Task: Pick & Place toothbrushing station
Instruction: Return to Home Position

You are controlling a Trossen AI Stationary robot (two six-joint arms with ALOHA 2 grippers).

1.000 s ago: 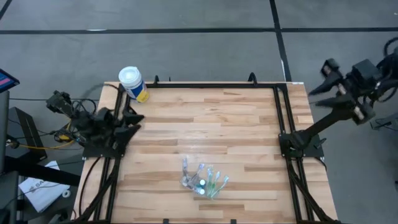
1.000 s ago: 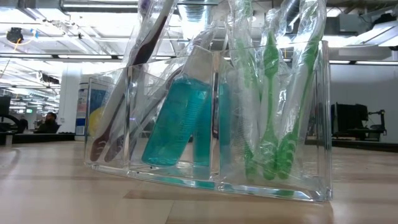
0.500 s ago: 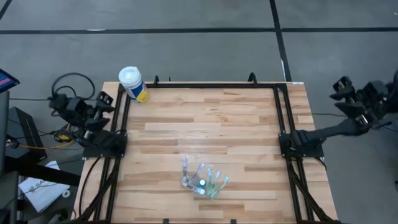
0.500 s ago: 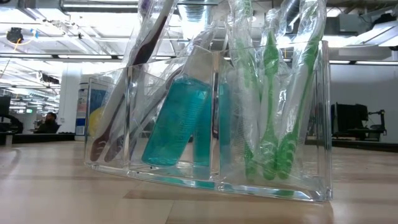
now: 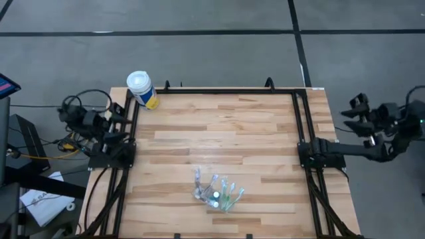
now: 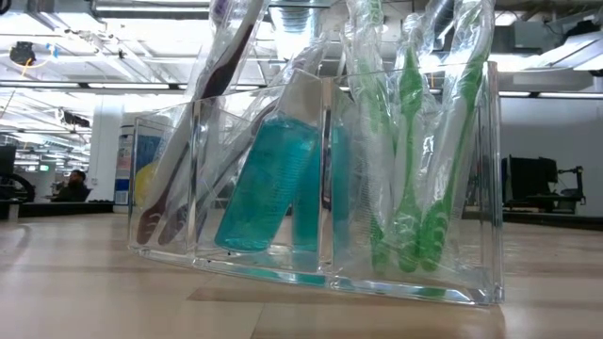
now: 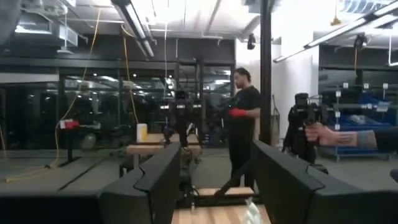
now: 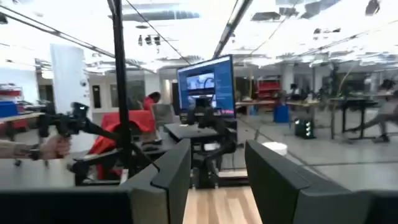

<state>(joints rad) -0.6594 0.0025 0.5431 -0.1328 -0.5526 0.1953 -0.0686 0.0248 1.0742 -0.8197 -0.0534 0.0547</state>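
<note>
The toothbrushing station, a clear compartmented holder, stands on its flat base near the table's front edge. Wrapped green toothbrushes, teal-blue tubes and a dark purple toothbrush lean inside it. My left gripper is open over the table's left rail, far from the station; its fingers stand apart with nothing between them. My right gripper is open off the table's right side, its fingers also bare.
A white-capped canister with a yellow label stands at the table's far left corner. Black rails run along the table's sides. A person stands in the room beyond, and a hand holds a device.
My left gripper has drawn back to over the table's left rail and has sunk. My right gripper has come down and swung toward the near side, still off the table's right edge. The station has not moved.
</note>
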